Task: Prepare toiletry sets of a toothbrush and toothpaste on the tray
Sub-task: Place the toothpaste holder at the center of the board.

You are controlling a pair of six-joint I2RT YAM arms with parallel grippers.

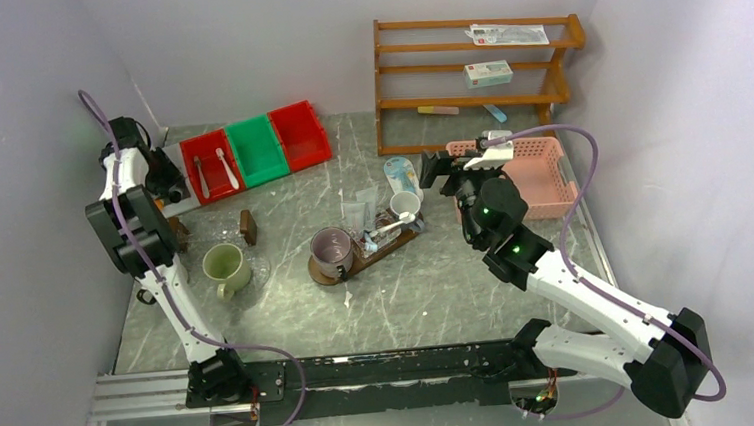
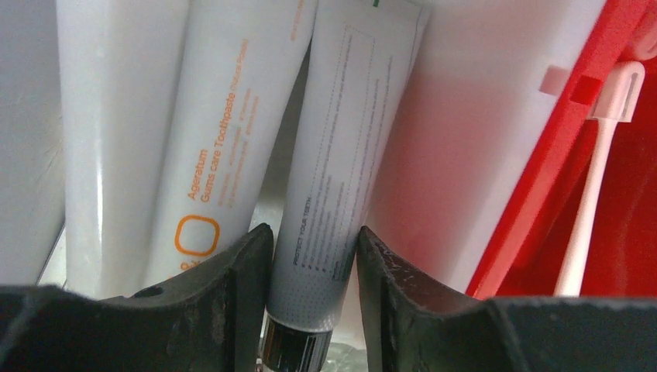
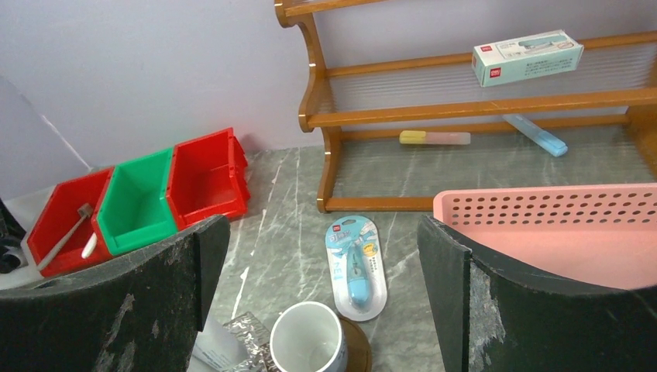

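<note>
The dark brown oval tray point(image 1: 388, 248) lies mid-table. On it stand a greyish mug point(image 1: 332, 247) and a white mug point(image 1: 404, 204), with a white toothbrush point(image 1: 391, 227) lying between them. My left gripper point(image 2: 314, 232) is at the far left point(image 1: 171, 187), its jaws closing on a white toothpaste tube point(image 2: 341, 147) that stands cap down beside an orange-printed tube point(image 2: 209, 147). My right gripper point(image 3: 323, 229) is open and empty, above the white mug point(image 3: 307, 339) and next to the pink basket point(image 1: 531, 177).
Red, green and red bins point(image 1: 256, 149) stand at the back left; the left one holds toothbrushes point(image 1: 213, 170). A green mug point(image 1: 224, 267) and a brown block point(image 1: 247, 226) sit on the table. A blue blister pack point(image 3: 355, 266) lies before the wooden shelf point(image 1: 473, 66).
</note>
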